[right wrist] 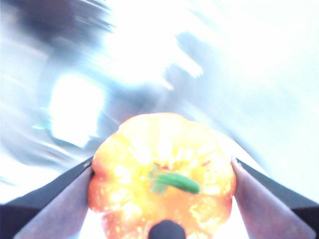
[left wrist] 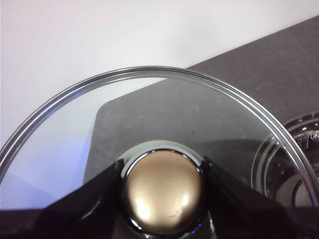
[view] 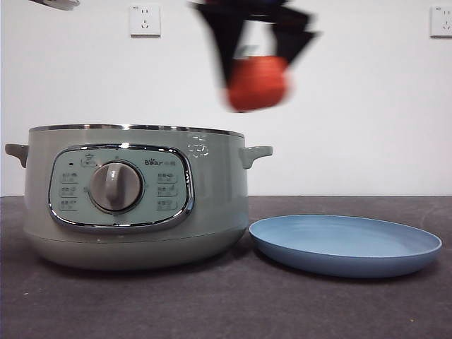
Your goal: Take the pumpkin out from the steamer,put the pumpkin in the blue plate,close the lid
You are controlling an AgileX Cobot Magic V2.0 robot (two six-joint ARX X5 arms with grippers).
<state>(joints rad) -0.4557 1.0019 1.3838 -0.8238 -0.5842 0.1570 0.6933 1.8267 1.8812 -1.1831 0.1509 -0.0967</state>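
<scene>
Two grippers: both were holding something.
Right gripper [right wrist: 162,199]: jaws squeezed the pumpkin [view: 258,82], high over the steamer [view: 134,198].
Left gripper [left wrist: 163,191]: jaws pinched the lid [left wrist: 149,114] knob.

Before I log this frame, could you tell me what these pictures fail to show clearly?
- Front view: the right gripper and pumpkin are motion-blurred; the grip is unclear there.
- Front view: the steamer interior is hidden by its wall.
- Right wrist view: everything behind the pumpkin is overexposed and smeared.
- Left wrist view: the lid is cut off by the edges.
</scene>
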